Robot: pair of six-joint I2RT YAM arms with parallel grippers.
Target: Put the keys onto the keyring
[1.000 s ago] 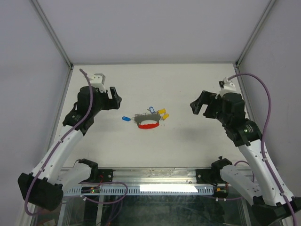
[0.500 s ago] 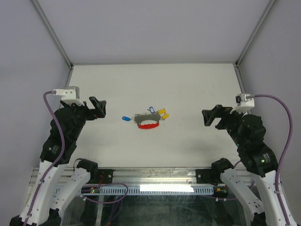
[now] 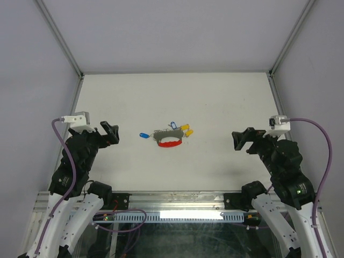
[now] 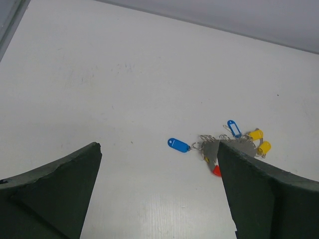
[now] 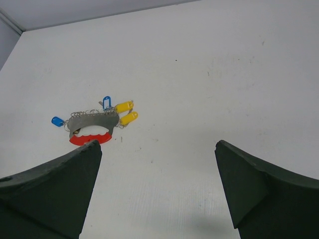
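Note:
The keys lie in a small cluster at mid-table: a blue one [image 3: 143,135] to the left, another blue [image 3: 172,124] at the back, and two yellow ones [image 3: 187,130] on the right. Thin silvery keyring loops [image 4: 205,138] run along the top edge of a grey curved metal piece [image 5: 92,122] with a red grip [image 5: 87,138]. The left blue key [image 4: 178,145] touches the end loop. My left gripper [image 3: 110,133] hangs open left of the cluster, and my right gripper [image 3: 241,141] hangs open to its right. Both are well clear of it and hold nothing.
White tabletop [image 3: 226,102] enclosed by grey walls and a metal frame post at each back corner [image 3: 81,74]. Purple cables loop off both wrists. Arm bases sit along the near rail [image 3: 177,200].
Both arms have drawn back from the cluster toward the near edge and outward. The left gripper's jaws have spread wider. The keys and grey piece have not moved.

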